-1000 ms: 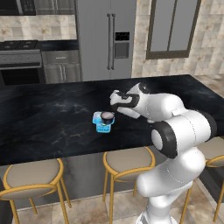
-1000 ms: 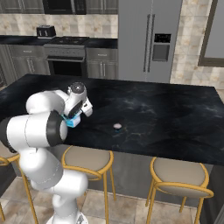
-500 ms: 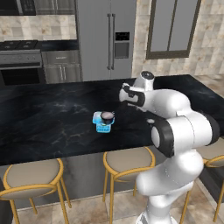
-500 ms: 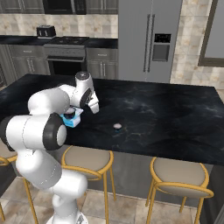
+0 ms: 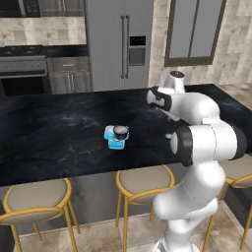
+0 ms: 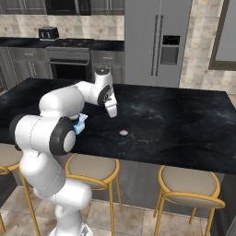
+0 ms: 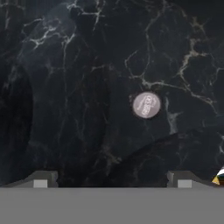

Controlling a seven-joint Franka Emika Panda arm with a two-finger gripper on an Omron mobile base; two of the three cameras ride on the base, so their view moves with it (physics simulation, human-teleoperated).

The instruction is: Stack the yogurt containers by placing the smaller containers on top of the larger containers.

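The light blue squarish tub [image 5: 115, 140] stands on the black counter with one dark round cup [image 5: 119, 131] resting on top of it. In the right base view the tub [image 6: 81, 123] peeks out from behind my arm. The other small cup [image 6: 123, 132] sits alone on the counter, and its pale pinkish top [image 7: 146, 105] is seen from above in the hand view. My gripper [image 6: 112, 111] hangs above the counter, between the tub and this cup. It [image 7: 112, 181] is open, with its fingertips [image 7: 41, 180] wide apart and nothing between them.
The black marble island counter [image 5: 54, 128] runs wide to both sides. Round stools [image 5: 142, 179] line its near edge. A steel fridge [image 5: 120, 44] and an oven [image 5: 24, 74] stand far behind.
My gripper has drawn back from the cup on the blue tub and swung away toward the lone cup. The cup stays on the tub.
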